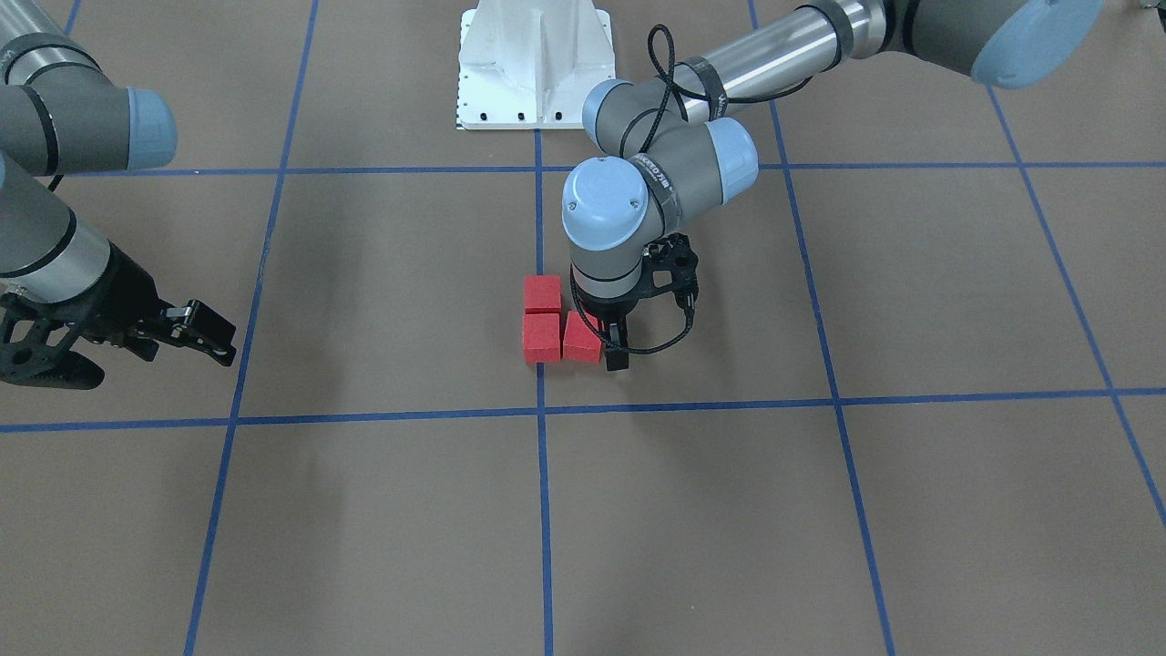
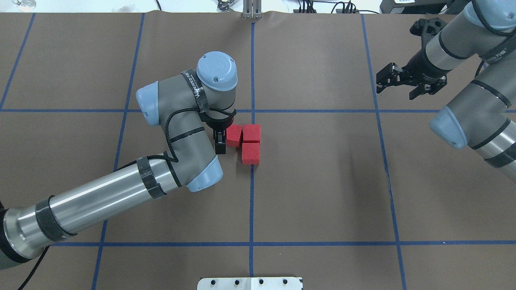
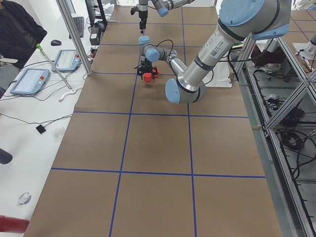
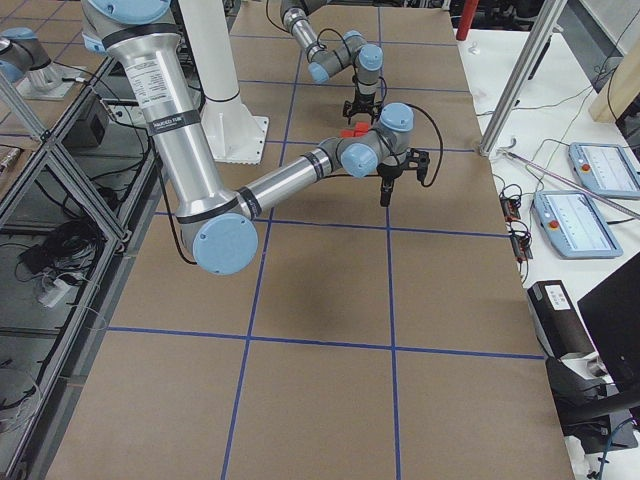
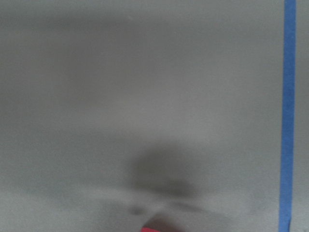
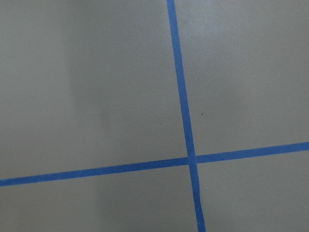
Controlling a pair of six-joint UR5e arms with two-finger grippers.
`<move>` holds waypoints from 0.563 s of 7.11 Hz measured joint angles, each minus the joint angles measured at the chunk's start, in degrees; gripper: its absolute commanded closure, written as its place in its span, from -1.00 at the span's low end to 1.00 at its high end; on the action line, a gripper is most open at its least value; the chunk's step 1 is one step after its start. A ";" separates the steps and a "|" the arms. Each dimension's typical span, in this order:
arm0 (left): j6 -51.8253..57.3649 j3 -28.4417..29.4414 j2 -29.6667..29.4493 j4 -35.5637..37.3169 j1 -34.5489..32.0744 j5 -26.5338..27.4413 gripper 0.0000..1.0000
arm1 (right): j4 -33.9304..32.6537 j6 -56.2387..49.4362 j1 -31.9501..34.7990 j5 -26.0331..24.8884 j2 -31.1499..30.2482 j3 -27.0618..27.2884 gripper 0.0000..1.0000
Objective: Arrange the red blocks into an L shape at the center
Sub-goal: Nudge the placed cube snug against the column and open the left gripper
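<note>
Three red blocks sit at the center, on the blue tape line (image 2: 252, 189). Two of them (image 2: 251, 133) (image 2: 250, 153) lie in a row along the line. The third red block (image 2: 234, 135) is beside the far one, slightly turned, so the group is roughly an L. My left gripper (image 2: 221, 137) points down right next to this third block, on its outer side. One finger (image 2: 220, 147) shows, spread wide of the wrist, so the gripper looks open and holds nothing. My right gripper (image 2: 397, 86) hovers open and empty, far off to the side.
The white robot base (image 1: 536, 64) stands at the table's robot side. My left forearm (image 2: 100, 197) stretches low across the near left squares. Beyond the table's far edge are tablets (image 3: 29, 81), metal posts (image 3: 74, 34) and a seated person (image 3: 17, 29).
</note>
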 measured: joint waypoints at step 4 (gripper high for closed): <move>0.11 -3.28 0.76 3.44 1.84 -0.08 -1.00 | 0.00 -0.02 0.00 0.00 -0.06 -0.17 -0.99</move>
